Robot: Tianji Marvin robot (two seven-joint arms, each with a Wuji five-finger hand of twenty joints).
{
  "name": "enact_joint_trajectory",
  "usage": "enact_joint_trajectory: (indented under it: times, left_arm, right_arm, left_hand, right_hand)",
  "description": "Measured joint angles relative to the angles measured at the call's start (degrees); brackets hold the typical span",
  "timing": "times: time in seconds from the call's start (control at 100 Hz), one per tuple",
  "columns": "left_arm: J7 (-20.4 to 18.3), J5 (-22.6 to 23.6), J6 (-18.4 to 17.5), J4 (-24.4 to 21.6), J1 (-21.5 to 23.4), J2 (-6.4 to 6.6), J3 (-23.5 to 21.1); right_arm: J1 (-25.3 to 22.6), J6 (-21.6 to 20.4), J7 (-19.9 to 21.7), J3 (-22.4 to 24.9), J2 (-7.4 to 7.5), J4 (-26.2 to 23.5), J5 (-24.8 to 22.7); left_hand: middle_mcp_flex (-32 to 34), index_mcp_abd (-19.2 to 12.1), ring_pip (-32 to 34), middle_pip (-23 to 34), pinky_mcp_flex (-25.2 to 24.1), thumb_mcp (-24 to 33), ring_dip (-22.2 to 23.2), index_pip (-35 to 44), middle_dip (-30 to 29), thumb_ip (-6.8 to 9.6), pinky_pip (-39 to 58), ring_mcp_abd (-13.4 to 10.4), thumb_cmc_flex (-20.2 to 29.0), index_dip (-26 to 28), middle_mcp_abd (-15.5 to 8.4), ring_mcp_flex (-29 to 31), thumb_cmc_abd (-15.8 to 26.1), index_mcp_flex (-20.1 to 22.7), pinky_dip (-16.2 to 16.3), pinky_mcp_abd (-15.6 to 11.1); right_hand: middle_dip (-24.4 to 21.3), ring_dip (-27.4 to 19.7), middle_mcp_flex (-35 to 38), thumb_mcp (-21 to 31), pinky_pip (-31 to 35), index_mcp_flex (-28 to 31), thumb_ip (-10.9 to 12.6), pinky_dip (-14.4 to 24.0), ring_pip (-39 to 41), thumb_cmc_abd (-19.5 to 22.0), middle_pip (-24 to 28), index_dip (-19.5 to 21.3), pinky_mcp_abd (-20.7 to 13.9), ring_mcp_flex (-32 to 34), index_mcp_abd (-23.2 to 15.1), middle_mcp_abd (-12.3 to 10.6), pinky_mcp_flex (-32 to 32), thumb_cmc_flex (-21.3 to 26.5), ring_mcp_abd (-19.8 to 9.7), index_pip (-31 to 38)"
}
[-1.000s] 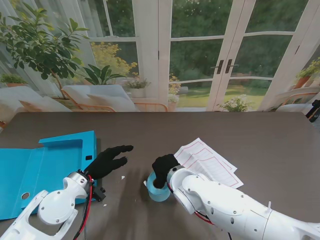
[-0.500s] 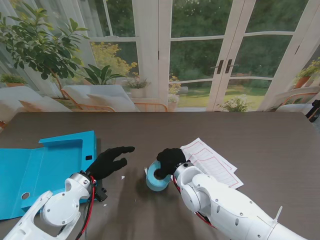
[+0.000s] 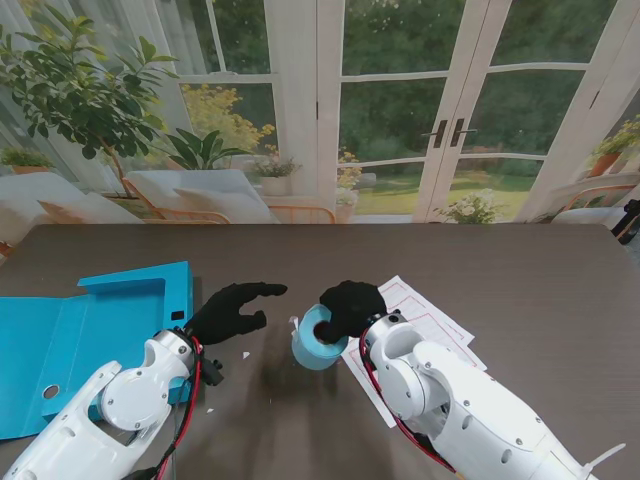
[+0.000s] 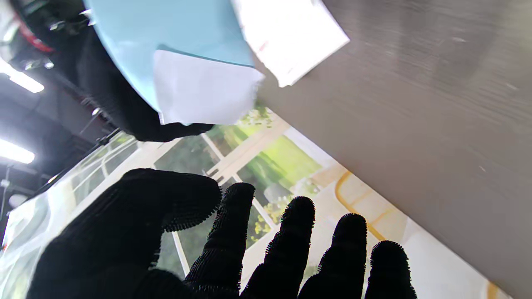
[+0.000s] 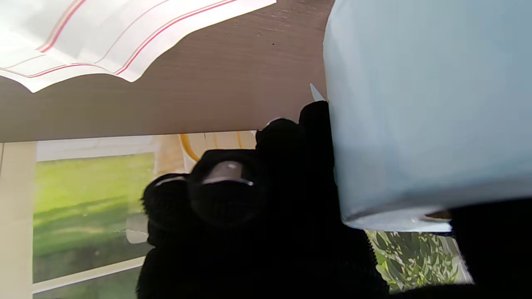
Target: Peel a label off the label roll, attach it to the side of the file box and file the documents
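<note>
My right hand [image 3: 350, 308] is shut on the light-blue label roll [image 3: 318, 344] and holds it tilted off the table, thumb in its core. A white label tab [image 4: 203, 89] sticks out from the roll's side toward my left hand [image 3: 236, 310]. That hand is open, fingers spread, a short way left of the roll and not touching it. The blue file box [image 3: 90, 335] lies open flat at the left. The white documents [image 3: 420, 325] with red lines lie right of the roll, partly under my right wrist. In the right wrist view the roll [image 5: 424, 112] fills the frame beside my fingers [image 5: 266, 187].
Small white paper scraps [image 3: 245, 354] lie on the dark table [image 3: 520, 270] near my left wrist. The table's far edge runs along the glass doors and the plants beyond.
My right hand has lifted and tilted the roll. My left hand has drifted right toward the roll, fingers curling slightly.
</note>
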Motion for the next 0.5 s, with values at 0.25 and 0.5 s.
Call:
enact_joint_trajectory:
  times: [0.25,0.5]
  left_arm:
    - [-6.87,-0.7,-0.42,-1.46,-0.65,0.94,-0.03]
    - [-7.37,-3.35,-2.21,-1.39,-1.13,1.5,0.79]
  right_arm:
    - [-1.62,-0.9,-0.82,1.23,0.01,-2.41,0.31]
    - [-2.32,-0.97,-0.72,1.75,-0.03,-3.93,1.49]
  left_hand:
    - [0.0,0.0,2.62,1.01,1.53,-2.7,1.63,0.0,2.87,-3.8,1.5,0.01,-4.0,0.0,-0.44,0.9,-1.65,-0.28,2.56,0.02]
    - [1.43,0.0,6.66,2.52,3.7,-3.2,4.97,2.34,6.86,-6.05,3.72,0.18,-4.18,2.55,-1.02,2.23,-2.32,0.02,6.84,0.59]
  right_hand:
    - [0.01,0.0,0.0,0.0,-0.02,-0.01,0.0,0.12,0.0,0.0,0.0,0.0,0.0,0.0,0.05,0.04,0.0,0.0,0.07,-0.01]
    - [0.01,0.0,0.0,0.0,-0.02,-0.01,0.0,0.29,0.0,0.0,0.0,0.01,0.0,0.0,0.1,0.08,0.0,0.0,0.13,-0.01]
